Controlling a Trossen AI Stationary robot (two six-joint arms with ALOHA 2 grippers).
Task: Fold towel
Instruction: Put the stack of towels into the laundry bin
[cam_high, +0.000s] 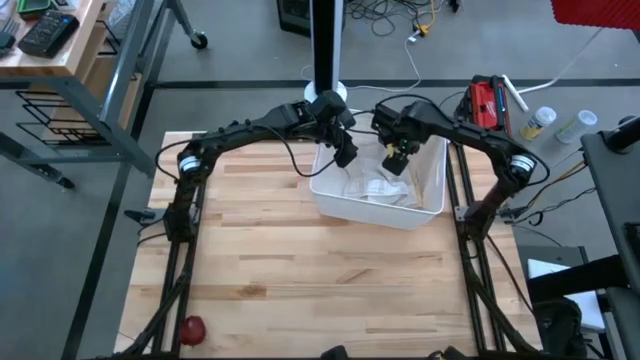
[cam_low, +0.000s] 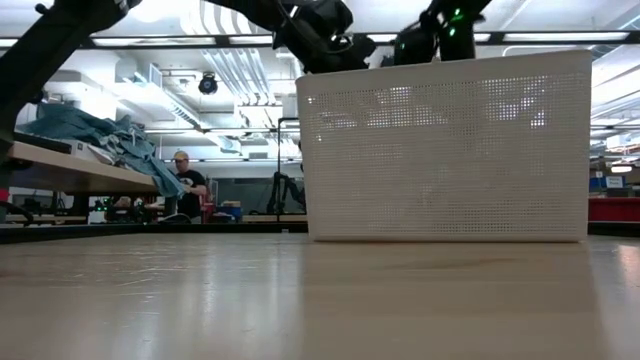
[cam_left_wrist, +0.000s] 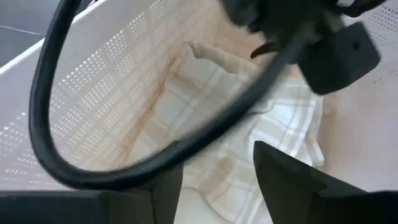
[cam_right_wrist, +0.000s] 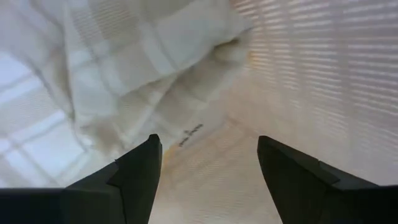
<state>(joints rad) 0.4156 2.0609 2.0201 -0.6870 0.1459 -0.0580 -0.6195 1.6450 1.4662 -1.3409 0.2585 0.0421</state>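
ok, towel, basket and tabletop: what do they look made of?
Towel: soft woven cloth, pale plaid, crumpled. Basket: likely rigid white plastic, matte, walls perforated in a fine grid. Table: light wood in glued strips, smooth, looks like butcher block.

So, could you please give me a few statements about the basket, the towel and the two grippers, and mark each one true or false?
1. The towel lies crumpled inside the white basket. True.
2. The right gripper is clamped on the towel. False: its fingers stand open with nothing between them, above the basket floor beside the towel.
3. The left gripper is open over the towel. True.
4. The basket sits at the near edge of the table. False: it sits at the far edge, between the arms.
5. A small red object lies in the basket. False: it lies on the table near the front left corner.
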